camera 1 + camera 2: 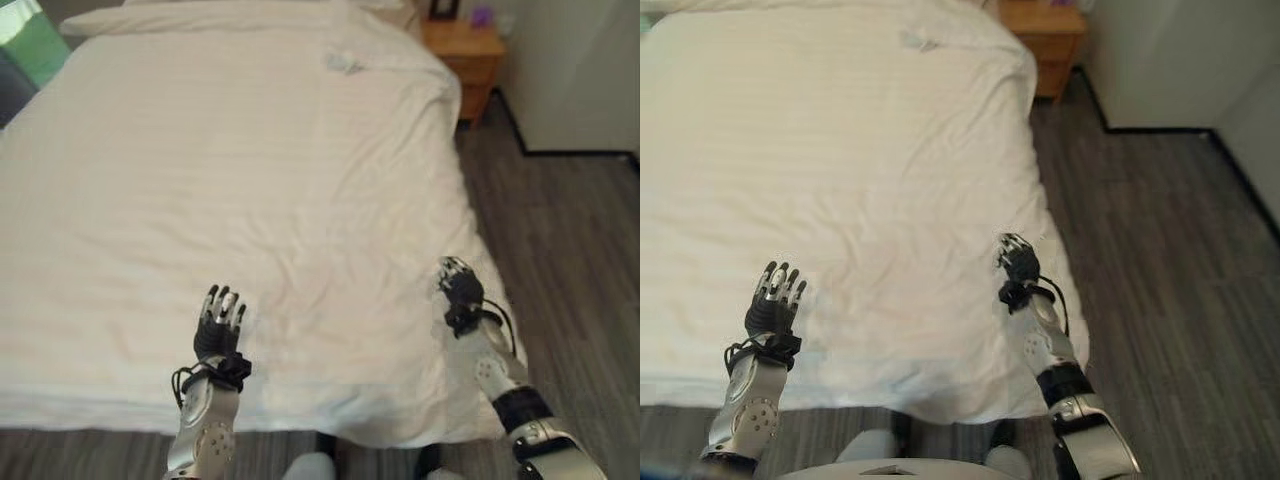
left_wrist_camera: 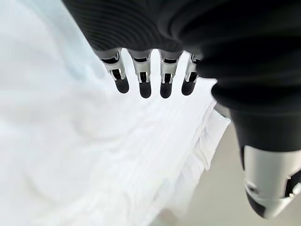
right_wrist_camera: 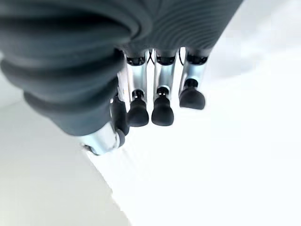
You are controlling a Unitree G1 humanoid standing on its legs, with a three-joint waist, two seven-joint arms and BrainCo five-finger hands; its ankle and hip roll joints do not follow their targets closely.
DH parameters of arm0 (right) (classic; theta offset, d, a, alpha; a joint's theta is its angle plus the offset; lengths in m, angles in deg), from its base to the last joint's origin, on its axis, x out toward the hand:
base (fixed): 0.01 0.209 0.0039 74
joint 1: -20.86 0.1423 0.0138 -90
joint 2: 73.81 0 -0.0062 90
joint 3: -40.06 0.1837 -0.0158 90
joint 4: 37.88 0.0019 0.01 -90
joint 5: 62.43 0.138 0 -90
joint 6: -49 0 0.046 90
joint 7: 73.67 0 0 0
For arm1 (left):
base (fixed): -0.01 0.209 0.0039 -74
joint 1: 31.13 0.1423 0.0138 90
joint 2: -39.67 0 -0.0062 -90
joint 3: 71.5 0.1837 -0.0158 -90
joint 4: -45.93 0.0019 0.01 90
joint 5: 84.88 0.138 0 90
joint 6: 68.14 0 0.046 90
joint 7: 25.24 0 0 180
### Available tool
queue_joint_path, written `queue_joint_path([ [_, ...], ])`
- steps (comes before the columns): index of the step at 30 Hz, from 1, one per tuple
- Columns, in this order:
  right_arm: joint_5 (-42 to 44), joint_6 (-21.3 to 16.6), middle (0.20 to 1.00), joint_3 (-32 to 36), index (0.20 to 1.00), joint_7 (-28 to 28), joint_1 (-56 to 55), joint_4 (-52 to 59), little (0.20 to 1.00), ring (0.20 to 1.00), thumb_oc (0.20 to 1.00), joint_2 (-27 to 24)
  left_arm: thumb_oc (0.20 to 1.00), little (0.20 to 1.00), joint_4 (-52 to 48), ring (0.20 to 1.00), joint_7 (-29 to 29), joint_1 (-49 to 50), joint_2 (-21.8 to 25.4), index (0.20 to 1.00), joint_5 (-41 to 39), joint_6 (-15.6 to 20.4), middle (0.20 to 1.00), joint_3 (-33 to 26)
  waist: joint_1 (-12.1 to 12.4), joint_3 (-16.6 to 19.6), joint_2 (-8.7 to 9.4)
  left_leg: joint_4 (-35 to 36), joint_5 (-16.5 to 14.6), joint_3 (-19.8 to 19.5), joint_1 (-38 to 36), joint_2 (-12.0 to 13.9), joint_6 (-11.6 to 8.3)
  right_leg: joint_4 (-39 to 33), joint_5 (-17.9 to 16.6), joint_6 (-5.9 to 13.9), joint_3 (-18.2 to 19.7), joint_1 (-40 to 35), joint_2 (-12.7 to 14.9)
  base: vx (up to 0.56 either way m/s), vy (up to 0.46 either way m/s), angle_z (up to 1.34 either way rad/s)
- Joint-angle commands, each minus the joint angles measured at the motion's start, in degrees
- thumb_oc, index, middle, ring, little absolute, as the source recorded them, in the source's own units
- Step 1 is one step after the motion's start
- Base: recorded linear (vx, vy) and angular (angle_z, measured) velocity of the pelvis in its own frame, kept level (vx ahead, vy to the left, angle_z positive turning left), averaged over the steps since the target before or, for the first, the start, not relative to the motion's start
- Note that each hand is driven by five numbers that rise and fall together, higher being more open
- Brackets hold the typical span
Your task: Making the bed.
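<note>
One bed [image 1: 120, 410], one white duvet [image 1: 240, 180] spread over it. One pillow [image 1: 200, 18] up at head end, far as I can tell. One wooden nightstand [image 1: 465, 55] beside far corner. On it, one dark frame-looking thing [image 1: 443, 8] and one small purple object [image 1: 482, 16], too small to make out. Two robot hands over near edge: left hand [image 1: 218, 325], right hand [image 1: 458, 288]. One little crumpled patch [image 1: 343, 63] on duvet near pillow.

A white duvet [image 1: 230, 170] lies spread, lightly wrinkled, across the bed.
</note>
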State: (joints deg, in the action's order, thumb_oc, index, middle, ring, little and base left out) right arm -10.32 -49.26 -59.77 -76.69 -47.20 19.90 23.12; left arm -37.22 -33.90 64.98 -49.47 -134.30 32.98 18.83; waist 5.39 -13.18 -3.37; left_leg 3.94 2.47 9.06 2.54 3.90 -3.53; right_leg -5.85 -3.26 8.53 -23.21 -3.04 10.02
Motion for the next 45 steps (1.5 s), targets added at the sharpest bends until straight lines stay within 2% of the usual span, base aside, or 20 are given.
queue_joint_path([
  [1, 5.3, -2.5, 0.200, 0.9, 0.200, 1.9, 5.3, -8.2, 0.200, 0.200, 0.200, 0.9, 1.000, 1.000, 3.2, 1.000, 2.5, -5.0, 0.6, 1.000, -2.0, 4.5, 1.000, 0.8, 0.3, -3.2, -3.00, 1.1, 4.9, 5.3, 1.8, 2.8, -7.57, 0.9, -3.2, 1.83, -0.2, 2.8, 3.8, -0.16, 0.043, 0.22],
  [5, 2.0, -0.1, 0.200, 0.4, 0.200, 2.1, 3.3, -16.8, 0.200, 0.200, 0.200, 0.9, 1.000, 1.000, 6.0, 1.000, 6.3, -5.1, 0.5, 1.000, -1.7, 3.7, 1.000, 3.7, -0.2, -2.7, -5.40, 1.1, 5.2, 6.4, 3.1, 2.9, -7.34, 0.9, -3.9, 2.33, 0.3, 5.1, 4.5, -0.06, 0.071, -0.07],
  [6, -1.1, 0.7, 0.200, 0.7, 0.200, 2.6, -0.2, -18.7, 0.200, 0.200, 0.200, 0.6, 1.000, 1.000, 5.1, 1.000, 7.1, -4.9, 0.8, 1.000, -0.4, 3.6, 1.000, 4.3, -1.2, -2.4, -5.18, 1.1, 4.7, 7.0, 2.4, 3.1, -7.11, 0.9, -3.8, 2.63, 1.0, 4.9, 4.7, 0.05, 0.134, -0.16],
  [12, -7.0, 2.0, 0.200, 4.9, 0.200, 5.6, -16.4, -17.7, 0.200, 0.200, 0.200, -2.3, 1.000, 1.000, 1.3, 1.000, 8.2, -5.9, 1.1, 1.000, 1.9, 2.7, 1.000, 4.4, -7.9, -0.1, 0.06, 1.1, 1.9, 10.7, -0.9, 2.5, -5.16, 0.9, -5.2, 3.36, 5.5, 5.3, 5.0, 0.06, 0.108, -0.25],
  [16, -6.6, 1.9, 0.200, 10.4, 0.200, 6.9, -23.5, -17.8, 0.200, 0.200, 0.200, -3.3, 1.000, 1.000, -3.0, 1.000, 7.1, -8.7, 1.2, 1.000, 4.7, 3.1, 1.000, 4.2, -12.2, 0.5, 2.58, 1.1, 0.9, 13.1, -4.6, 2.7, -4.52, 0.9, -6.4, 2.93, 8.3, 4.1, 3.2, 0.01, 0.072, -0.59],
  [20, -12.0, 0.4, 0.200, 11.8, 0.200, 7.0, -26.3, -16.2, 0.200, 0.200, 0.200, -5.0, 1.000, 1.000, -7.6, 1.000, 7.1, -8.5, 1.5, 1.000, 7.9, 3.7, 1.000, 2.3, -12.0, 0.1, 2.15, 1.1, 0.5, 19.0, -8.2, 5.7, -4.31, 12.4, -1.7, 3.23, 1.2, 3.2, 3.9, -0.13, 0.086, -0.72],
  [21, -16.3, 0.4, 0.517, 10.7, 0.517, 6.5, -26.3, -15.2, 0.517, 0.517, 0.517, -6.4, 1.000, 1.000, -8.5, 1.000, 8.0, -7.8, 1.4, 1.000, 7.9, 3.4, 1.000, 2.6, -11.3, 0.2, 2.21, 1.1, 1.0, 20.5, -8.6, 6.4, -4.43, 14.0, -0.9, 3.01, -1.0, 2.6, 4.7, -0.15, 0.013, -1.68],
  [22, -19.4, 0.4, 1.000, 8.9, 1.000, 6.3, -26.6, -13.3, 1.000, 1.000, 1.000, -7.3, 1.000, 1.000, -11.1, 1.000, 9.4, -8.3, 1.2, 1.000, 9.6, 2.7, 1.000, 5.5, -10.8, 0.7, 2.56, 1.1, 1.6, 22.2, -8.8, 7.0, -4.57, 14.0, -0.7, 2.80, -4.0, 1.5, 5.3, -0.20, -0.076, -1.85],
  [25, -30.9, -0.7, 1.000, 5.2, 1.000, 3.9, -25.8, -6.3, 1.000, 1.000, 1.000, -11.4, 1.000, 1.000, -11.9, 1.000, 9.9, -6.6, 2.4, 1.000, 12.6, 1.0, 1.000, 7.2, -7.5, 2.8, 3.06, 1.1, 3.9, 27.3, -9.9, 8.7, -5.07, 13.3, -2.2, 3.10, -13.2, -2.1, 8.0, -0.17, -0.170, -1.53],
  [26, -38.6, -0.9, 1.000, 2.4, 1.000, 2.2, -24.1, 1.2, 1.000, 1.000, 1.000, -14.4, 1.000, 1.000, -11.9, 1.000, 10.7, -5.5, 3.8, 1.000, 14.9, 0.0, 1.000, 8.7, -6.2, 4.2, 3.26, 0.9, 5.4, 30.7, -11.4, 9.8, -5.58, 11.5, -3.0, 3.31, -17.2, -4.0, 8.5, -0.13, -0.220, -1.18],
  [29, -41.3, -0.4, 1.000, 2.1, 1.000, 1.3, -24.0, 4.9, 1.000, 1.000, 1.000, -15.7, 1.000, 1.000, -12.2, 1.000, 10.6, -5.7, 4.3, 1.000, 16.0, -0.3, 1.000, 9.8, -5.8, 4.5, 3.26, 0.8, 5.8, 32.3, -12.4, 10.3, -5.95, 9.5, -3.2, 3.14, -15.8, -4.5, 7.3, -0.08, -0.201, -1.41],
  [30, -49.4, -0.6, 1.000, 2.4, 1.000, 0.0, -24.4, 15.5, 1.000, 1.000, 1.000, -19.9, 1.000, 1.000, -12.1, 1.000, 10.3, -6.8, 4.9, 1.000, 19.3, -0.6, 1.000, 11.9, -6.5, 5.1, 3.07, 0.4, 7.2, 33.5, -13.7, 11.8, -6.75, 5.8, -1.9, 2.18, -13.1, -5.4, 4.5, -0.04, -0.353, -1.59],
  [33, -57.5, -1.3, 1.000, 4.5, 1.000, -2.4, -24.5, 24.6, 1.000, 1.000, 1.000, -24.2, 1.000, 1.000, -11.8, 1.000, 8.0, -10.3, 4.1, 1.000, 22.4, -0.4, 1.000, 14.3, -8.6, 5.5, 2.17, -3.2, 9.9, 35.4, -15.2, 14.5, -8.92, 1.4, -0.2, 0.98, -10.1, -6.8, 1.3, -0.01, -0.317, -0.72],
  [35, -62.1, -0.4, 1.000, 6.8, 1.000, -5.7, -21.1, 30.6, 1.000, 1.000, 1.000, -27.9, 1.000, 1.000, -11.9, 1.000, 4.5, -14.2, 3.3, 1.000, 23.9, 0.3, 1.000, 15.7, -8.3, 3.8, 0.72, -13.2, 14.2, 33.4, -13.3, 19.5, -11.42, 0.9, 2.5, -0.56, -6.9, -6.6, -1.2, 0.01, -0.298, -1.07],
  [36, -63.4, -0.4, 1.000, 7.4, 1.000, -6.6, -19.7, 33.0, 1.000, 1.000, 1.000, -28.9, 1.000, 1.000, -11.2, 1.000, 3.1, -15.5, 2.8, 1.000, 24.3, 0.5, 1.000, 15.9, -8.1, 2.9, 0.50, -18.2, 15.3, 29.7, -11.8, 20.8, -11.47, 0.9, 3.3, -1.47, -4.9, -6.3, -2.0, 0.02, -0.274, -1.35],
  [38, -62.8, -0.1, 1.000, 7.4, 1.000, -8.2, -16.7, 34.4, 1.000, 1.000, 1.000, -29.8, 1.000, 1.000, -9.3, 1.000, 0.1, -18.5, 1.7, 1.000, 24.5, 1.1, 1.000, 17.4, -8.0, 1.6, 0.90, -26.6, 14.1, 21.9, -9.4, 20.3, -10.94, 0.9, 3.9, -2.86, -1.3, -6.2, -2.9, 0.04, -0.328, -2.22],
  [39, -63.3, 0.0, 1.000, 8.5, 1.000, -9.3, -15.2, 37.9, 1.000, 1.000, 1.000, -28.9, 1.000, 1.000, -10.5, 1.000, -0.5, -17.4, 0.7, 1.000, 25.3, 1.7, 1.000, 17.0, -6.5, 0.6, 2.33, -36.3, 9.4, 10.2, -2.7, 13.4, -7.04, 0.9, 3.3, -4.79, 5.1, -5.9, -3.6, 0.02, -0.329, -2.50],
  [40, -63.4, 0.1, 1.000, 8.6, 1.000, -9.3, -15.4, 38.0, 1.000, 1.000, 1.000, -28.9, 1.000, 1.000, -10.5, 1.000, -0.5, -17.4, 0.7, 1.000, 25.3, 1.7, 1.000, 17.1, -6.5, 0.8, 2.42, -36.4, 9.4, 10.3, -2.4, 13.3, -6.77, 0.9, 3.2, -4.76, 5.1, -5.6, -3.5, 0.06, -0.316, -1.67],
  [42, -64.6, 0.5, 1.000, 9.6, 1.000, -10.5, -15.9, 38.6, 1.000, 1.000, 1.000, -27.8, 1.000, 1.000, -9.7, 1.000, 0.2, -16.8, -0.1, 1.000, 24.2, 1.5, 1.000, 17.9, -6.4, 0.2, 2.60, -37.8, 7.4, 7.8, 0.5, 10.4, -5.69, 0.9, 3.6, -5.09, 8.2, -6.7, -4.6, 0.12, -0.153, -1.21],
  [45, -65.9, 1.2, 1.000, 9.5, 1.000, -10.4, -17.1, 39.2, 1.000, 1.000, 1.000, -26.9, 1.000, 1.000, -9.3, 1.000, 0.6, -15.7, -0.9, 1.000, 21.7, 1.4, 1.000, 18.6, -5.8, -0.9, 2.67, -34.5, 6.4, 9.0, 5.0, 7.1, -4.86, 0.9, 3.9, -5.07, 10.7, -8.4, -5.0, 0.20, -0.101, -0.89],
])
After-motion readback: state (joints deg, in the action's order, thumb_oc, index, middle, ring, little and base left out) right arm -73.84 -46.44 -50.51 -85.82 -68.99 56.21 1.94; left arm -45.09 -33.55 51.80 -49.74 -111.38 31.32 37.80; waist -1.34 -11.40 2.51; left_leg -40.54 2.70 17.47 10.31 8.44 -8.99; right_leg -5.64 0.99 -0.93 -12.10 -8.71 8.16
